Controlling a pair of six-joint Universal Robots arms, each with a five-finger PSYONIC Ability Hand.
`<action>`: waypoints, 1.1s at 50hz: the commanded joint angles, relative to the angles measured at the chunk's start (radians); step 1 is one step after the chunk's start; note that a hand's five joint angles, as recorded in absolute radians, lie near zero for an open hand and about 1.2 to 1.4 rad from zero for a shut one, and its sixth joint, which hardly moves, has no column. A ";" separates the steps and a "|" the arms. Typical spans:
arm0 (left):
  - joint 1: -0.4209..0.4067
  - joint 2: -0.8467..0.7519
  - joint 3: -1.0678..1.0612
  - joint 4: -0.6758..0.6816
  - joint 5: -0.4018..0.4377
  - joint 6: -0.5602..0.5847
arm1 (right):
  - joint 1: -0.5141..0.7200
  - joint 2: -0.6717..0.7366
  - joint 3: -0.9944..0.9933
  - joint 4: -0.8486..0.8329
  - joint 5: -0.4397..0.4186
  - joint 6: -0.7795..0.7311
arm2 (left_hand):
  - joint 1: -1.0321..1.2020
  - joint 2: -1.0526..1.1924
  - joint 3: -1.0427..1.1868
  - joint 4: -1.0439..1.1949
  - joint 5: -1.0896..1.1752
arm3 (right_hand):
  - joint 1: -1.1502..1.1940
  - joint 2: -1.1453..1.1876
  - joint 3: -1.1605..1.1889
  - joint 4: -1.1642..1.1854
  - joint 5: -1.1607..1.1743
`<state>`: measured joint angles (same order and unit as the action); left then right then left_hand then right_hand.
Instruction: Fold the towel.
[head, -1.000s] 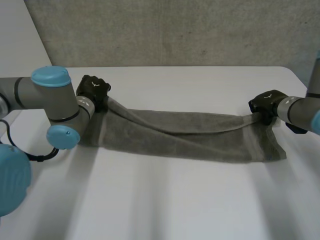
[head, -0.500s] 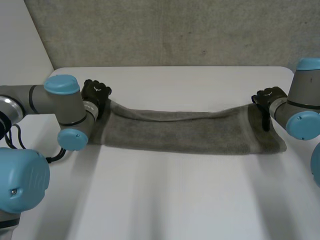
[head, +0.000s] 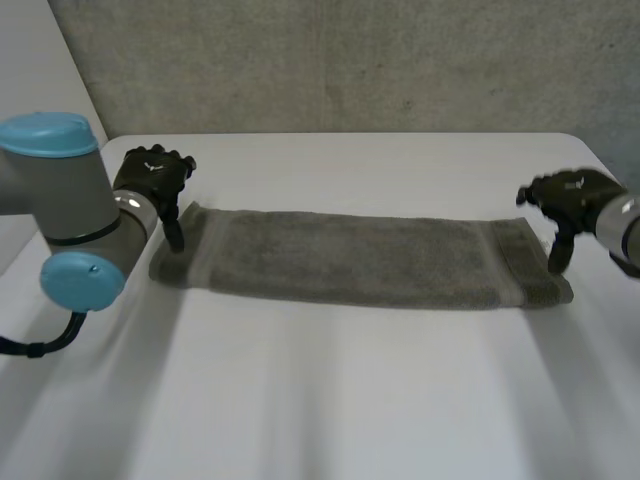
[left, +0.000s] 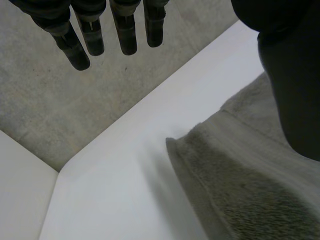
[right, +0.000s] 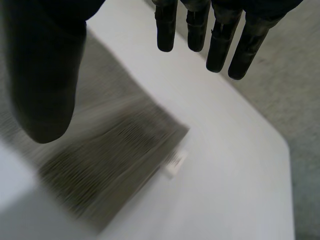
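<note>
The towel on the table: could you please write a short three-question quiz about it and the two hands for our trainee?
1. True or false: the left hand is open and grips nothing.
2. Pick one. The towel is: A rolled up; B flat in a long strip on the table; C hanging over the table's edge.
3. Short answer: which hand's wrist view shows the white label at a corner of the towel?

Key: 1 true; 2 B; 3 the right hand.
</note>
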<state>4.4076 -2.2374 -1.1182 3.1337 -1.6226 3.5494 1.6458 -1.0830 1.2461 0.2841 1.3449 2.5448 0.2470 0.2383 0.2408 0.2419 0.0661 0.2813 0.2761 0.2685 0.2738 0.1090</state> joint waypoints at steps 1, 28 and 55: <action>0.003 0.124 -0.155 0.040 0.070 -0.017 | -0.021 -0.075 0.296 -0.145 -0.007 -0.069 | -0.048 -0.039 -0.042 -0.043 -0.042 | 0.059 0.064 0.072 0.067 0.057; -0.017 0.168 -0.245 0.083 0.089 -0.024 | -0.024 0.063 0.409 -0.490 -0.041 -0.109 | -0.048 -0.039 -0.042 -0.043 -0.042 | 0.523 0.528 0.536 0.530 0.521; -0.013 0.168 -0.262 0.106 0.092 -0.023 | -0.147 0.072 0.352 -0.494 -0.017 -0.149 | -0.048 -0.039 -0.042 -0.043 -0.042 | 1.115 1.120 1.128 1.122 1.113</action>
<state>4.3904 -2.0688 -1.3768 3.2379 -1.5308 3.5256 1.5627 -0.9954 1.6182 -0.2215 1.3202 2.4001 0.2470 0.2383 0.2407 0.2419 0.0661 1.3065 1.3041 1.3309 1.3397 1.1586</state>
